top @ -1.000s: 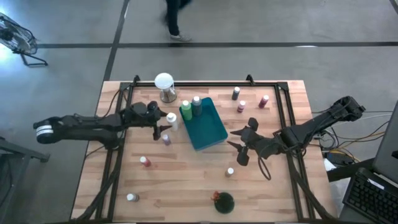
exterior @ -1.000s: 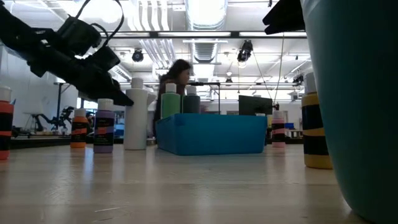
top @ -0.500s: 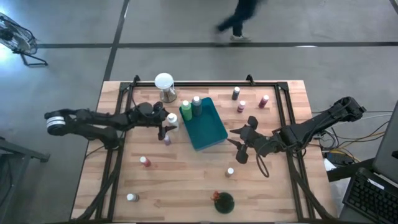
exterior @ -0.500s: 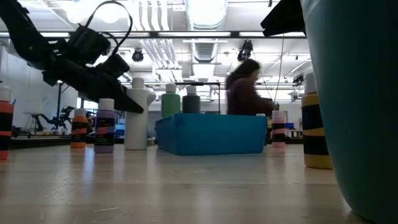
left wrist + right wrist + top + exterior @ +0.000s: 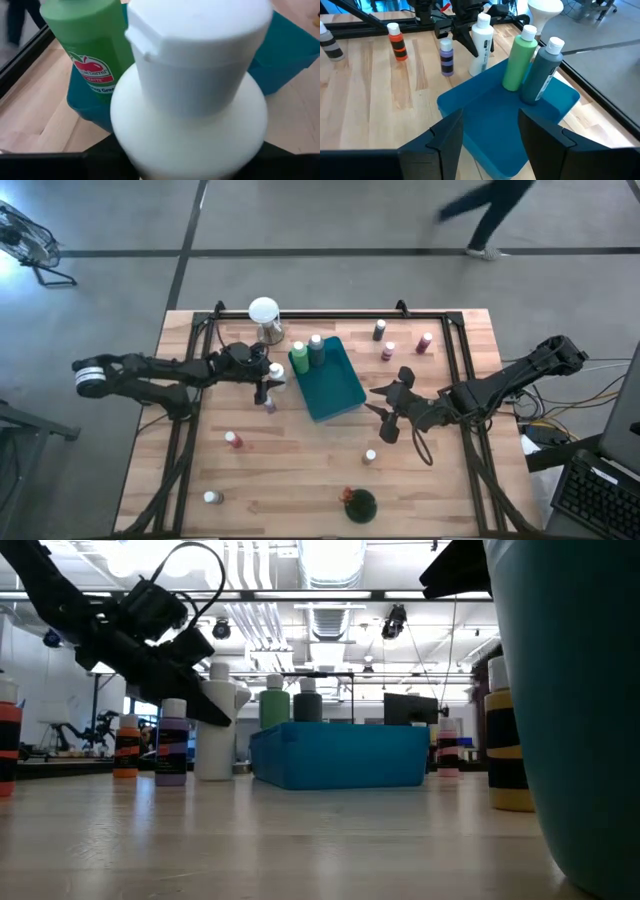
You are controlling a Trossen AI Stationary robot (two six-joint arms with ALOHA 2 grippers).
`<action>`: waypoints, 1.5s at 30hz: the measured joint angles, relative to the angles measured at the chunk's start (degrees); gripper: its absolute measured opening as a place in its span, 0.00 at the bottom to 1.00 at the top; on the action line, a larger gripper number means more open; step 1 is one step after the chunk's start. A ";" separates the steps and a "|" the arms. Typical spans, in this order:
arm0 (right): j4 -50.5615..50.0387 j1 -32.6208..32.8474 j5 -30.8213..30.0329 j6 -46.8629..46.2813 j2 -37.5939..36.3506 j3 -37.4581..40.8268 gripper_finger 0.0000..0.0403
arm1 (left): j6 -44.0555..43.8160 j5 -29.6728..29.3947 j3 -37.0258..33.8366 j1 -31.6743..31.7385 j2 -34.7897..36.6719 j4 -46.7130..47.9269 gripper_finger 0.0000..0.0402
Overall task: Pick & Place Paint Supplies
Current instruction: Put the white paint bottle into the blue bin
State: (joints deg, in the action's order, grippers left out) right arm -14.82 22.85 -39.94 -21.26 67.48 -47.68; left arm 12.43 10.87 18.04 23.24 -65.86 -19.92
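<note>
Item: white bottle [image 5: 276,373] — my left pincer [image 5: 266,380] around it, grip not clear; my right pincer [image 5: 385,409] open beside tray [image 5: 345,394].

A white plastic bottle with a white flip cap [image 5: 276,374] is seen upright just beside the teal tray's left edge, its cap and shoulders filling the left wrist view [image 5: 192,100]. A small purple bottle with a white cap [image 5: 268,404] stands just in front of it. Two taller bottles, one light green [image 5: 299,358] and one dark green [image 5: 316,350], both white-capped, are stood upright in the tray's far end. A small red-orange bottle [image 5: 233,440] is placed nearer the front left. Three small dark and reddish bottles [image 5: 388,350] are grouped at the far right.
</note>
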 joint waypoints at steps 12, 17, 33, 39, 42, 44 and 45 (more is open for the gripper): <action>4.95 -0.57 -0.06 3.72 0.00 -0.02 0.36 | 1.87 -0.99 11.21 -0.09 9.31 17.36 0.47; 12.22 -0.96 3.37 10.18 0.00 -0.02 0.35 | 1.56 -1.41 20.10 -1.66 11.94 28.86 0.47; 22.49 -7.81 19.16 23.63 11.04 -12.79 0.46 | -5.93 -4.17 29.21 -18.60 6.60 26.71 0.46; 19.73 -8.44 19.31 25.27 15.89 -19.09 0.52 | -5.34 -6.62 31.38 -23.04 2.78 26.28 0.46; 19.79 -8.79 21.76 26.18 17.85 -21.32 0.55 | -4.00 -7.44 33.24 -24.52 0.68 25.77 0.46; 20.78 -9.35 24.69 26.02 18.60 -22.30 0.56 | -2.89 -8.45 34.72 -25.24 -1.21 25.88 0.46; 21.41 -9.63 25.00 26.02 19.04 -22.58 0.57 | -2.39 -8.46 35.47 -25.61 -2.17 25.86 0.46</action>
State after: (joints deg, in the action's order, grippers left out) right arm 6.59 13.22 -14.94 4.75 86.53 -70.26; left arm 10.04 2.42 53.51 -2.36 -68.03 5.94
